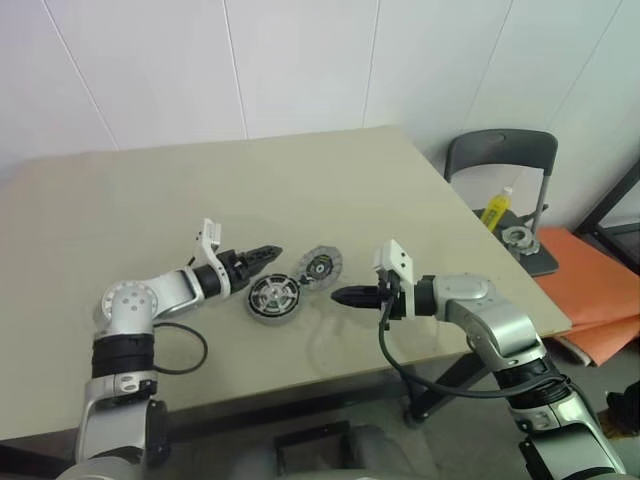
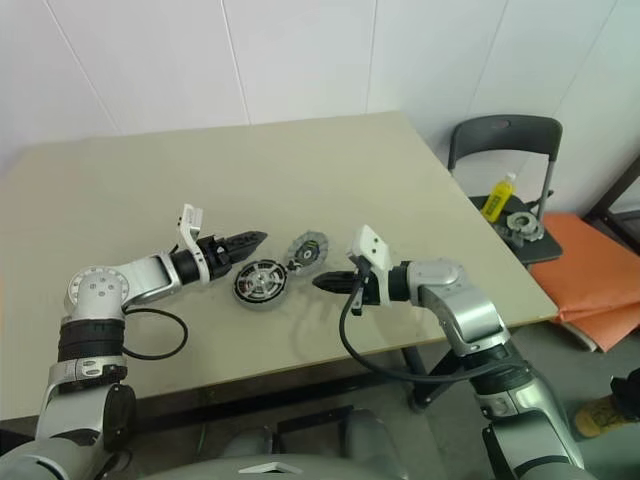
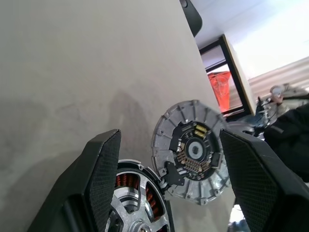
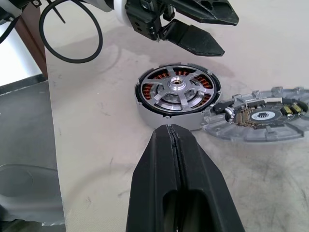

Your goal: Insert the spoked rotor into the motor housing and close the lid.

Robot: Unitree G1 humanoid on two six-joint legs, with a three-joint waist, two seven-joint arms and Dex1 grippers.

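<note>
On the beige table (image 1: 300,180) sits the round grey metal motor housing (image 4: 145,113), and the silver spoked rotor (image 4: 176,89) already lies inside its ring of copper windings. The flat silver-grey lid (image 4: 270,126) lies just beside it, touching its edge, circuit face up. The left gripper (image 1: 268,253) hovers over the housing, fingers spread, empty. The right gripper (image 1: 340,296) hangs nearby, fingers pressed together, holding nothing.
</note>
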